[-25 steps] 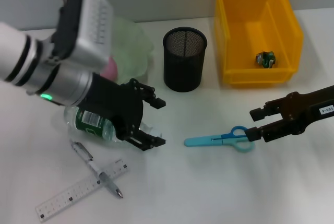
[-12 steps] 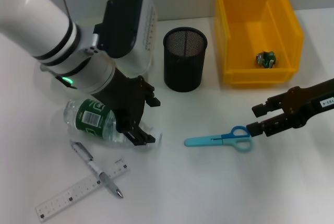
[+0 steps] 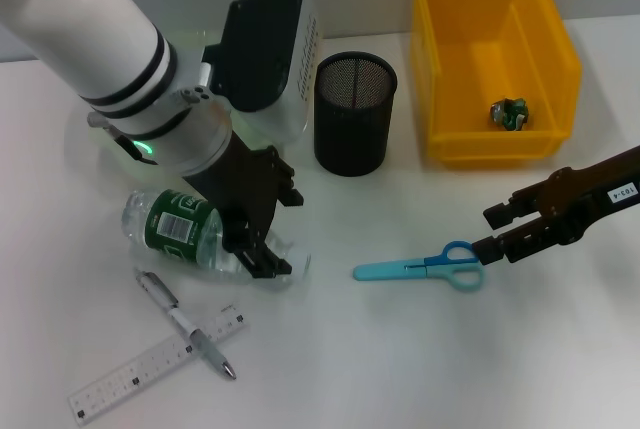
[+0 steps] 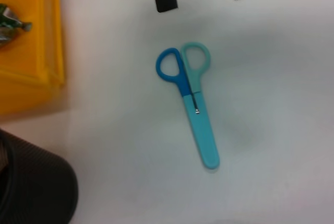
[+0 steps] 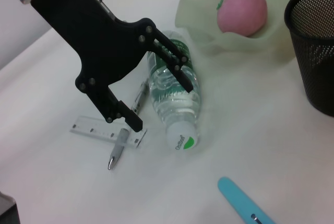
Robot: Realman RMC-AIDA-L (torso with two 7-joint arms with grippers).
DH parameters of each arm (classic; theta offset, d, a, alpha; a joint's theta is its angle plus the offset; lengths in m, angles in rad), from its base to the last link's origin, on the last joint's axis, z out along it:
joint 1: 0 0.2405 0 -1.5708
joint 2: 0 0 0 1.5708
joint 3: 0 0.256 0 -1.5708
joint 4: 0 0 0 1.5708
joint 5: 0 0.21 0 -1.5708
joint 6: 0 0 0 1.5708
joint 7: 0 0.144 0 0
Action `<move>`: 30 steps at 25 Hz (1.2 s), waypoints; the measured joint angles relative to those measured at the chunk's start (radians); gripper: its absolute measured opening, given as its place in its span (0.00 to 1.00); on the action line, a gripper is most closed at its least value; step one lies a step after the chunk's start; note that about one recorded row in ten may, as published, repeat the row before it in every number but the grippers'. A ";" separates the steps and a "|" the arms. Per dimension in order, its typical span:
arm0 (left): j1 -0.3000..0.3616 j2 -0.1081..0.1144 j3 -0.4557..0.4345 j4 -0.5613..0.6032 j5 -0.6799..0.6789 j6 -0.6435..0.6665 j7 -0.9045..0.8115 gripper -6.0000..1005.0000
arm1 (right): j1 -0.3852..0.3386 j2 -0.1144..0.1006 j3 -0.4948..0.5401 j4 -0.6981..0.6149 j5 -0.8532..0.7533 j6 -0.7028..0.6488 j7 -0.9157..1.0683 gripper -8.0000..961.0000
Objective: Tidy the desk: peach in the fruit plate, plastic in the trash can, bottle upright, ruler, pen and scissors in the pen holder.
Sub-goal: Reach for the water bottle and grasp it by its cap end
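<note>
The clear bottle (image 3: 175,232) with a green label lies on its side. My left gripper (image 3: 284,233) is open, its black fingers straddling the bottle's neck end (image 5: 180,130). The pen (image 3: 186,324) lies across the clear ruler (image 3: 150,366) just in front of the bottle. Blue scissors (image 3: 420,267) lie at mid-table, and my open right gripper (image 3: 490,231) sits just right of their handles (image 4: 182,65). The black mesh pen holder (image 3: 354,114) stands behind. The pink peach (image 5: 241,10) rests on the pale green fruit plate (image 5: 235,46). Crumpled plastic (image 3: 510,114) lies in the yellow bin (image 3: 560,59).
My left arm's large white body (image 3: 110,49) hides most of the fruit plate in the head view. The yellow bin stands at the back right, next to the pen holder. White tabletop (image 3: 420,369) stretches along the front right.
My left arm has swung over the plate and turned its wrist, bringing the open gripper down around the bottle's neck end. The right gripper barely moved, staying by the handles of the scissors.
</note>
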State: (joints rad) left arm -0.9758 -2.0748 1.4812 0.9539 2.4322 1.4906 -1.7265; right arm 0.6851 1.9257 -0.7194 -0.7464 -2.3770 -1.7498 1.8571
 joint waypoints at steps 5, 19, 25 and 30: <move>-0.012 0.002 0.026 -0.025 0.000 -0.008 -0.015 0.81 | 0.016 -0.002 -0.048 -0.007 -0.003 -0.003 0.018 0.80; -0.063 -0.004 0.046 -0.082 0.005 -0.029 -0.039 0.78 | 0.016 -0.001 -0.073 -0.019 -0.026 -0.011 0.026 0.80; -0.075 -0.005 0.054 -0.120 0.002 -0.062 -0.032 0.77 | 0.014 0.001 -0.074 -0.018 -0.027 -0.011 0.022 0.80; -0.072 -0.005 0.077 -0.128 -0.008 -0.070 -0.025 0.76 | 0.015 0.001 -0.077 -0.011 -0.031 -0.005 0.020 0.80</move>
State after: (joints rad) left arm -1.0481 -2.0799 1.5583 0.8255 2.4243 1.4205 -1.7516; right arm 0.6998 1.9267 -0.7959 -0.7576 -2.4081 -1.7549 1.8768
